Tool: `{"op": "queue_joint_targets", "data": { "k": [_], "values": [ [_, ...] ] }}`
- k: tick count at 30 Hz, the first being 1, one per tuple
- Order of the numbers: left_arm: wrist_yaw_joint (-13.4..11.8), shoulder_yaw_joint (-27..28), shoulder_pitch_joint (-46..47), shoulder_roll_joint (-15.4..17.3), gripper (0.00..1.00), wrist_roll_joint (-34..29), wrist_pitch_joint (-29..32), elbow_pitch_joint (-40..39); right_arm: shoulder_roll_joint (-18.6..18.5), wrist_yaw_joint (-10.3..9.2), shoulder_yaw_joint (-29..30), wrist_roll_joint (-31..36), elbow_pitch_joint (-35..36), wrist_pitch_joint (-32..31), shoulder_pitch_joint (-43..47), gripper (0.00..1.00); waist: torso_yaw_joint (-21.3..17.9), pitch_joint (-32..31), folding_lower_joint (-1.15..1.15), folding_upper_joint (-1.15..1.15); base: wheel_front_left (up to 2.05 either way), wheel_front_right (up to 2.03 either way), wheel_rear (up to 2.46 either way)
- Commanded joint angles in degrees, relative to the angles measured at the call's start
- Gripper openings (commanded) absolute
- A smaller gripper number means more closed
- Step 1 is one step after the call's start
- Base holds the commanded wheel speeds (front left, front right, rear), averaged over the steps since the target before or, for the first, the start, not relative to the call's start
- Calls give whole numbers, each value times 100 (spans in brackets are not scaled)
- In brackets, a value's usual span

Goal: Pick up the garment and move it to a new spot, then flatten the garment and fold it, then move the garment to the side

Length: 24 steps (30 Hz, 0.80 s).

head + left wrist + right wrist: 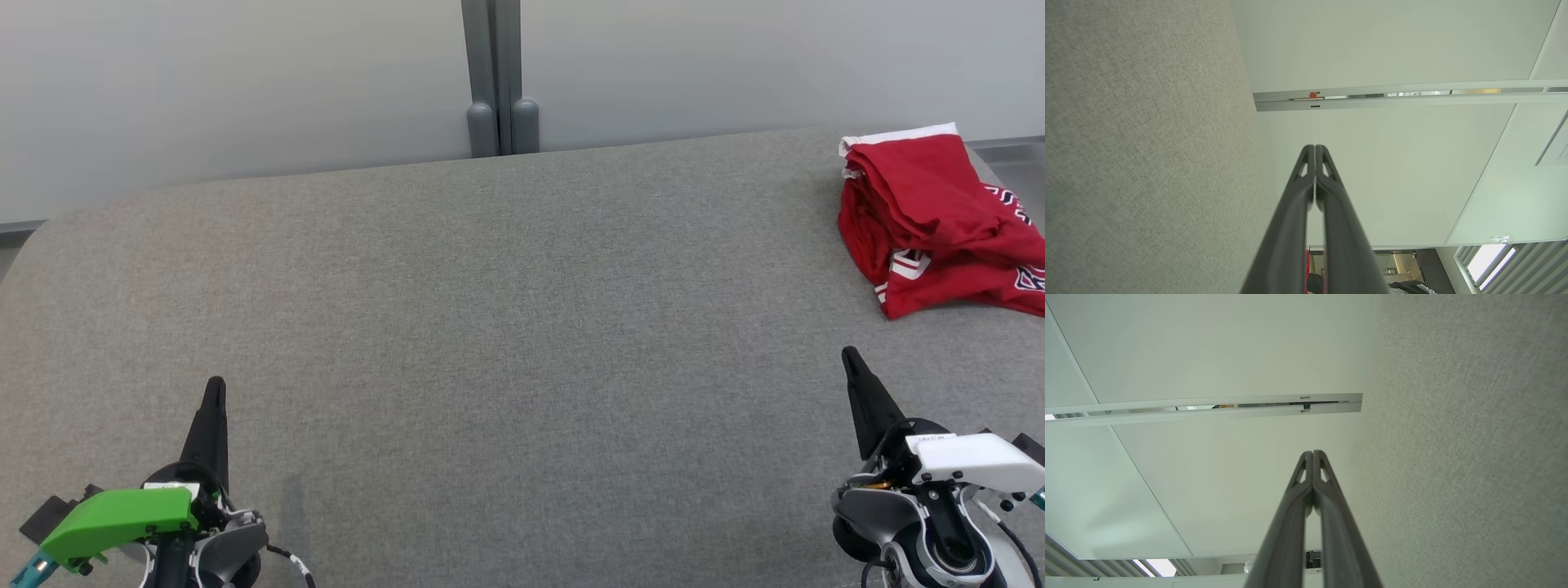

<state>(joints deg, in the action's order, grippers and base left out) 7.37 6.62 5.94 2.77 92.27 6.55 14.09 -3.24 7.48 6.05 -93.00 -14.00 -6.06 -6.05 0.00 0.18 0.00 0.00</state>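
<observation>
A red garment (931, 224) with white trim lies folded in a compact pile at the far right of the grey fabric surface (490, 327), running off the right edge of the head view. My left gripper (215, 385) rests at the lower left, shut with nothing in it, far from the garment. At the lower right my right gripper (849, 354) is also shut and empty, a short way in front of the garment and not touching it. Each wrist view shows its own fingertips pressed together: left gripper (1314, 147), right gripper (1312, 452).
Pale wall panels (245, 82) with a grey vertical post (494, 77) stand just behind the surface's far edge. The surface's left corner is rounded. Wide bare grey fabric stretches between the two grippers and left of the garment.
</observation>
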Motion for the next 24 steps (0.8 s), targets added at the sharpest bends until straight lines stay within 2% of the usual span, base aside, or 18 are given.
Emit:
{"op": "queue_joint_targets", "data": {
  "k": [1,24],
  "values": [
    [36,9,61,12,0,23,20,1,-1,2,12,38,-9,-35,-35,0,0,0,0,0,0,0,0],
    [36,7,61,12,0,21,18,-1,6,2,26,46,-9,-44,-36,0,0,0,0,0,0,0,0]
  ]
}}
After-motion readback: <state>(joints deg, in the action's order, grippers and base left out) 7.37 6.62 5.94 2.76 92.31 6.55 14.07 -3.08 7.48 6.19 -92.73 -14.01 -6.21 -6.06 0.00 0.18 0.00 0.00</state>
